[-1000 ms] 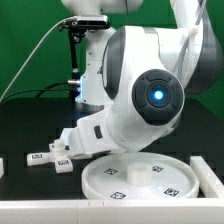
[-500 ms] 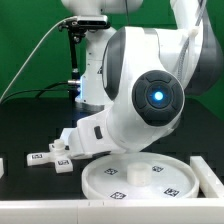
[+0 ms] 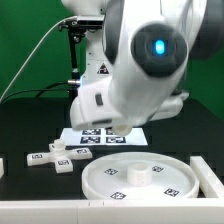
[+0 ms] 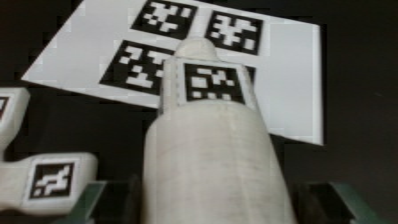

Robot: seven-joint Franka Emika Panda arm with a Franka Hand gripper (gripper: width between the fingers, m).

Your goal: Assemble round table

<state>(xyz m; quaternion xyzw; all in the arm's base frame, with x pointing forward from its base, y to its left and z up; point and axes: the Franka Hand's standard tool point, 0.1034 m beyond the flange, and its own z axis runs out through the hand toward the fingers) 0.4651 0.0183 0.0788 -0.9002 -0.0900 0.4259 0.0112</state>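
Wrist view has the leg [image 4: 214, 140] filling the gap of the gripper [image 4: 217, 200], with the fingers [image 4: 111, 203] close against either side of it. I take the gripper as closed on the leg and holding it. The leg's tagged end points toward the marker board [image 4: 294, 80].

In the exterior view the disc [image 3: 137, 178] lies flat, rim up, with a raised hub [image 3: 137, 172] at its centre and nothing standing on it. The arm hides all but the round end of the leg there, and it seems to hang beyond the disc's far rim. The foot [image 3: 50, 157] rests apart from the disc, toward the exterior view's left.

The step in hand looks like fetching the leg for the disc. Next, I judge, the leg must be carried over the disc's hub, brought upright and square to it, then lowered in without slipping in the grip.
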